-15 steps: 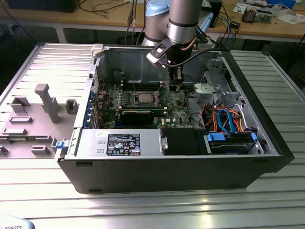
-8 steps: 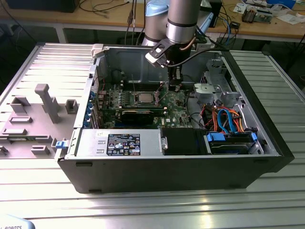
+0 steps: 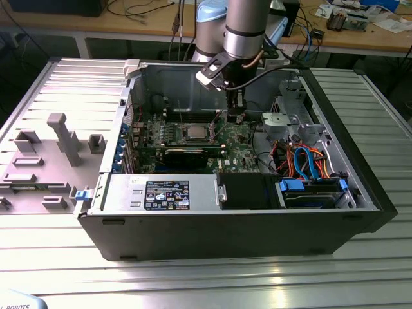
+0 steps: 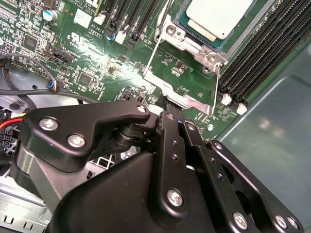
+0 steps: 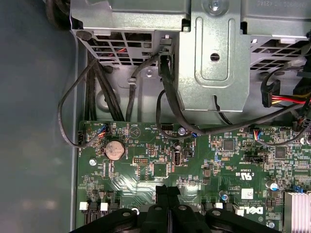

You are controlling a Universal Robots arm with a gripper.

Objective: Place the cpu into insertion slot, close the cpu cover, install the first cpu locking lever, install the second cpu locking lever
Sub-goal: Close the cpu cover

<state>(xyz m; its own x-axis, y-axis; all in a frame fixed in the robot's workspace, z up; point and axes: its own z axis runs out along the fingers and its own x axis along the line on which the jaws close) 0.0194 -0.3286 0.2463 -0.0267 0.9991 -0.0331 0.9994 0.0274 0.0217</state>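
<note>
Hovering my gripper (image 4: 177, 117) over the green board (image 4: 97, 58), fingers (image 4: 170, 133) pressed together, just beside the cpu cover (image 4: 187, 96) framing the cpu (image 4: 218, 17).

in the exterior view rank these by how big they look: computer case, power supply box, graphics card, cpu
1. computer case, largest by far
2. power supply box
3. graphics card, long but thin
4. cpu, smallest
</note>
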